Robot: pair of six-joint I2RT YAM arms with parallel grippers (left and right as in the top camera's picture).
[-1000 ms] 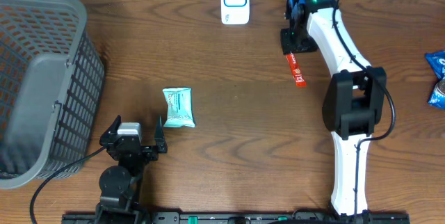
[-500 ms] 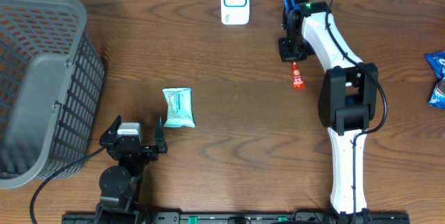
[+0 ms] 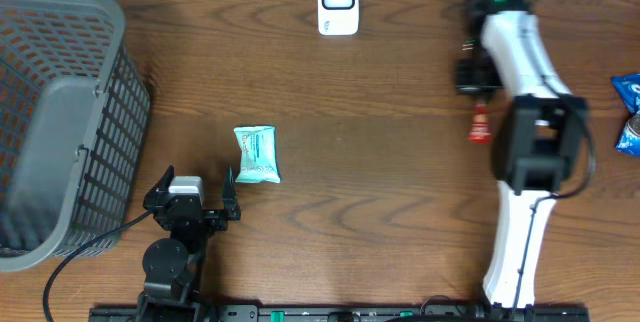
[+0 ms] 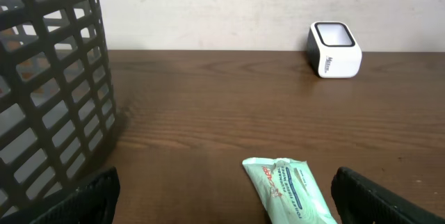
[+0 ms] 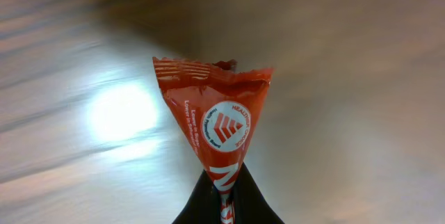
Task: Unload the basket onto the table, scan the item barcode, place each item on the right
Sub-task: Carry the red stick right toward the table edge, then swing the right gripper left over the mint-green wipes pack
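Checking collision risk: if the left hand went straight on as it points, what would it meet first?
Probably the white wall at the back, passing above the pale green packet, just ahead of the left hand, right of centre; depth is unclear.

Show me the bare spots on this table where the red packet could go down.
Widest bare wood: the middle, between the green packet, the scanner and the right arm. Also between basket and scanner. Crowded: right edge by the blue bags, and around the left gripper.
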